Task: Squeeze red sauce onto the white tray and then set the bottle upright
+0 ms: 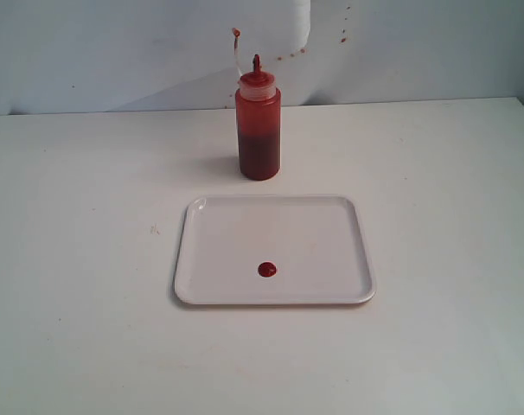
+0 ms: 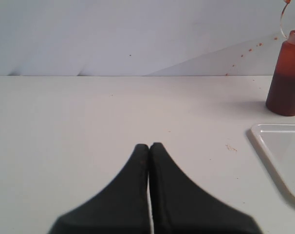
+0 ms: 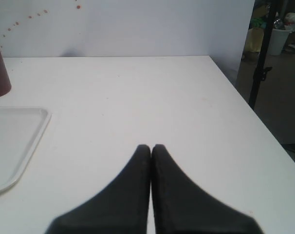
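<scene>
Exterior view: bottle (image 1: 258, 130) is upright on the table (image 1: 72, 259), just past the far rim of the white tray (image 1: 201, 259), near it but not touching. One round blob of red sauce (image 1: 267, 270) sits on the tray, toward the near rim. Looks done to me, so what can go wrong now? (A)

Mostly a knock, imo. Cap (image 1: 236, 33) hangs off on its tether w/ the nozzle (image 1: 256, 63) bare. If an arm swings in and clips the bottle, it tips and sauce runs out on the table. (B)

And the blob? (A)

It's thick and glossy, prob wet. Anything dragged across the tray smears it, and a bump to the tray slides it. Wall behind has reddish specks (image 1: 342, 38) too, so a hard squeeze or jolt would prob spatter more. (B)

Ok, grippers? Neither shows in ext view. (A)

Wrist views have them. Left gripper (image 2: 149, 146): jaws pressed tight together, nothing between them, grasping nothing. It's over bare table, well apart from tray and bottle. (B)

Right one? (A)

Right gripper (image 3: 151, 147) is the same: clenched, empty, over bare table, tray corner off to one side. Neither tip touches the tabletop. (B)
</scene>
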Controlling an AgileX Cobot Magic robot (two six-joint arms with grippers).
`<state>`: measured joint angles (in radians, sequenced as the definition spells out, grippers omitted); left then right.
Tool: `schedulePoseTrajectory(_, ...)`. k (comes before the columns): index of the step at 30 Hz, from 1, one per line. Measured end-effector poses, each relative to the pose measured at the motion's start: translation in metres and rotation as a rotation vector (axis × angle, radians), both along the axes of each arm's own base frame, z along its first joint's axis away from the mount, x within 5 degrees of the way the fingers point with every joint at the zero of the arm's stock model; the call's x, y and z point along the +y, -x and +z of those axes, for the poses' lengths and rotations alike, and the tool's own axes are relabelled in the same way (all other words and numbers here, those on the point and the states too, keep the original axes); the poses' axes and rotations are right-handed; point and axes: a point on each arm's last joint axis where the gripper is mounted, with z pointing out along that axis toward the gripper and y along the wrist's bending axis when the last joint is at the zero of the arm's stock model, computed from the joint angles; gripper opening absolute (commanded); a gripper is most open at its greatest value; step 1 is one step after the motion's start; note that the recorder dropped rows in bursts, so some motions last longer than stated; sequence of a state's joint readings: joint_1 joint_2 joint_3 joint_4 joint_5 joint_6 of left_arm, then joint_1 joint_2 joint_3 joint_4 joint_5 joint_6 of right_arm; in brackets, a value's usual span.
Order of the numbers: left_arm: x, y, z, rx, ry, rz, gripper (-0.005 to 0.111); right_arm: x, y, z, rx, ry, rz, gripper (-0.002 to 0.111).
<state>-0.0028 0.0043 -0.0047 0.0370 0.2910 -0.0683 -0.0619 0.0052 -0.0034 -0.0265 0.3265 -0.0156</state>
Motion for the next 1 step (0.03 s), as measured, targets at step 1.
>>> schedulePoseTrajectory(1, 0.0000, 0.0000, 0.0000, 0.000, 0.000, 0.000, 0.000, 0.0000, 0.0000, 0.0000, 0.000, 0.000, 0.000, 0.000)
